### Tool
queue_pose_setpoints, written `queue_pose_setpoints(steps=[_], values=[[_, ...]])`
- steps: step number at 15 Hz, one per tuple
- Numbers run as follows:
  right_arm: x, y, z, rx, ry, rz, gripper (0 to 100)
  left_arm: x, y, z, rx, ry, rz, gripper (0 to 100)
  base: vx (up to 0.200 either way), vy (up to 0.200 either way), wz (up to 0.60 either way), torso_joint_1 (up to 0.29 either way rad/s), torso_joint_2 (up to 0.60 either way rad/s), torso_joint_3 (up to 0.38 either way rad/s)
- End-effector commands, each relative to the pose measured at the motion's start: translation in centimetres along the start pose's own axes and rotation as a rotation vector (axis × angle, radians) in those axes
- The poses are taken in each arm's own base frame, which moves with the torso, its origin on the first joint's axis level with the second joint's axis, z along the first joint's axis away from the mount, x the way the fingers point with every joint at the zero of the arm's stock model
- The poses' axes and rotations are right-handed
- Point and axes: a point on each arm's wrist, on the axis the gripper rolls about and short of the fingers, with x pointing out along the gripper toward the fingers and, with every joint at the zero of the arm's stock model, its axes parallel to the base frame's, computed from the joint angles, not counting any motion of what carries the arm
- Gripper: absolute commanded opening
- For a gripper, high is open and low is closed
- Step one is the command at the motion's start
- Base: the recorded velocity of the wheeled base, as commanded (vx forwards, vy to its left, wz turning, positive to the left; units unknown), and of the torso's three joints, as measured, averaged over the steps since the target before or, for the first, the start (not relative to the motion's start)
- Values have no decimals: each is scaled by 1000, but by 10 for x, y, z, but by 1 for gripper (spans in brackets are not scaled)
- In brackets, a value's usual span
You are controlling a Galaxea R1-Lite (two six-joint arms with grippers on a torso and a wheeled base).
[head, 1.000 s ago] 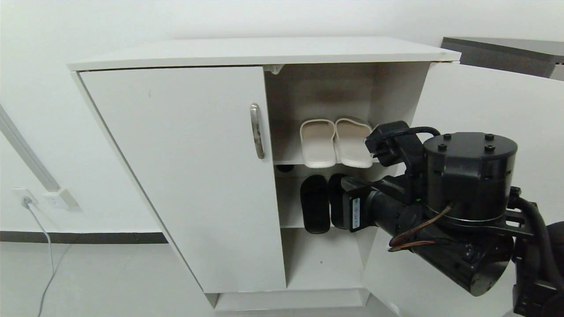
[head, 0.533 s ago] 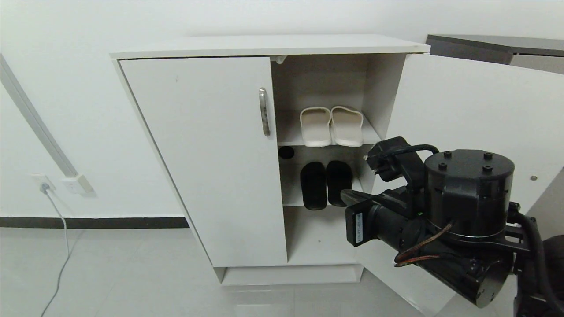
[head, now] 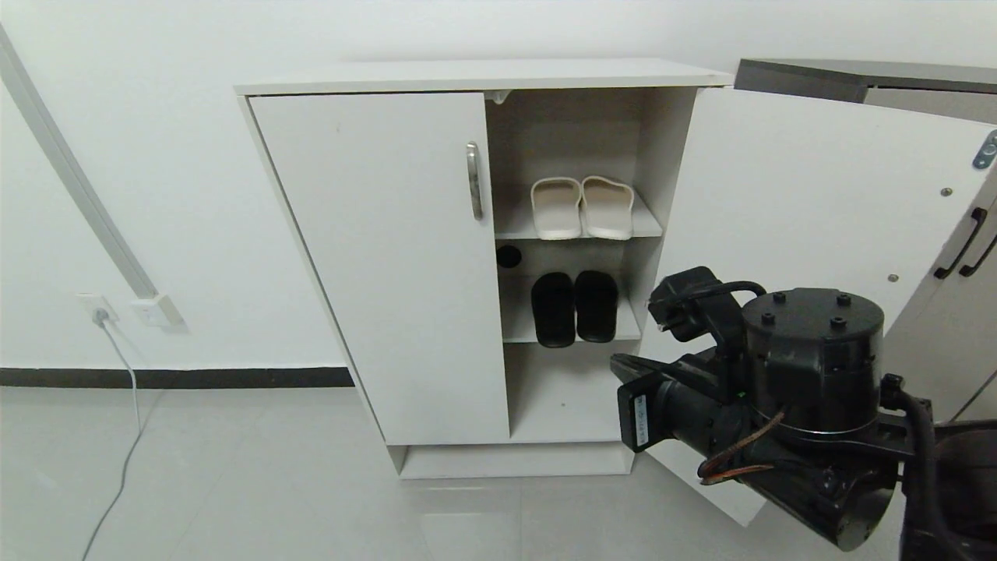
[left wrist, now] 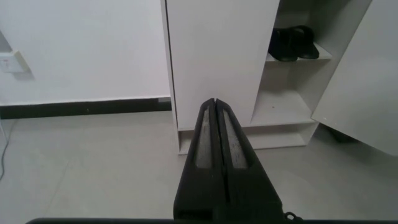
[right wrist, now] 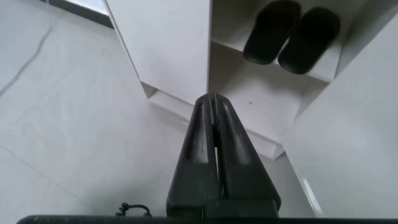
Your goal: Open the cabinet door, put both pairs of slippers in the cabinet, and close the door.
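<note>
Right gripper (right wrist: 213, 99) is pinched closed with nothing between its fingers and hangs low in front of the cabinet's (head: 483, 74) open half, pointing toward the bare bottom compartment. Left gripper (left wrist: 214, 102) is likewise closed and empty, held out in front of the cabinet's shut left door (head: 389, 257), above the floor. Both pairs of slippers already sit inside the cabinet: the white slippers (head: 582, 206) lie side by side on its upper shelf, and the black slippers (head: 575, 308) lie side by side on the shelf directly below. With nothing left to carry, closed empty grippers make sense. The cabinet's right door (head: 794, 195) stands swung wide open, and the right arm is just in front of its inner face. Closing that door looks like the one remaining step, and a closed gripper would likely serve as a blunt pusher against the door panel.
</note>
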Motion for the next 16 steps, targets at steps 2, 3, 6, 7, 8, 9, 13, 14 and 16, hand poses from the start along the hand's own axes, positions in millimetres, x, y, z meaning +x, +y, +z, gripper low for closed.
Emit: queue_pose_setpoints(steps=[2, 3, 6, 7, 8, 9, 13, 14, 16], values=[[5, 1, -6, -8, 20, -3, 0, 0, 0, 0, 0, 1, 0, 0, 0, 0, 0, 0, 0, 0], [5, 1, -6, -9, 22, -3, 0, 0, 0, 0, 0, 1, 0, 0, 0, 0, 0, 0, 0, 0], [5, 1, -9, -12, 29, -4, 0, 0, 0, 0, 0, 1, 0, 0, 0, 0, 0, 0, 0, 0], [5, 2, -9, -14, 30, -4, 0, 0, 0, 0, 0, 3, 0, 0, 0, 0, 0, 0, 0, 0], [5, 1, -9, -14, 29, -4, 0, 0, 0, 0, 0, 1, 0, 0, 0, 0, 0, 0, 0, 0], [5, 1, -9, -18, 29, -4, 0, 0, 0, 0, 0, 1, 0, 0, 0, 0, 0, 0, 0, 0], [3, 1, -7, -19, 23, -4, 0, 0, 0, 0, 0, 1, 0, 0, 0, 0, 0, 0, 0, 0], [3, 1, -7, -22, 21, -4, 0, 0, 0, 0, 0, 1, 0, 0, 0, 0, 0, 0, 0, 0], [3, 0, -8, -33, 25, -8, 0, 0, 0, 0, 1, 3, -2, 0, 0, 0, 0, 0, 0, 0]])
